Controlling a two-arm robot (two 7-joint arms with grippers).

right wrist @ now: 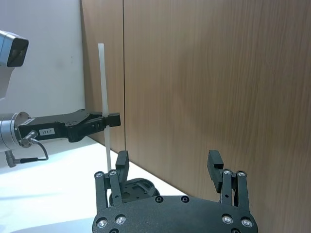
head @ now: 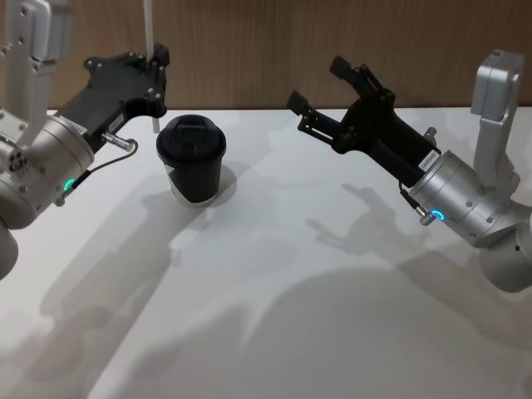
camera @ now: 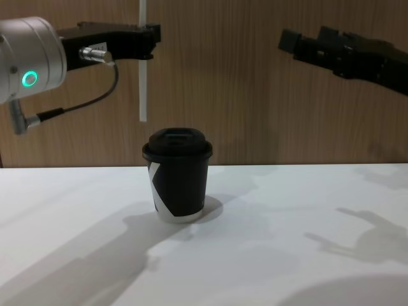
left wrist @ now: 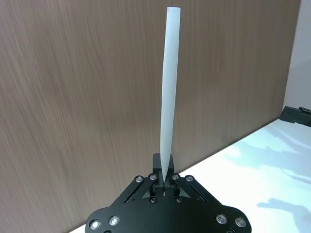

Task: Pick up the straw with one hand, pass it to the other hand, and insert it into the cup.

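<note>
Straw [camera: 143, 89] hangs vertical, pinched in the jaws of the left gripper [camera: 149, 39], tip below them, just beside and above the cup [camera: 179, 185], likely staged for insertion; right gripper [head: 318, 84] jaws wide, empty.

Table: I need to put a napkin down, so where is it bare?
The table is bare in front of the cup and to its right, under the open right gripper. Crowded just above the cup's left side: the left gripper holds the straw there.
</note>
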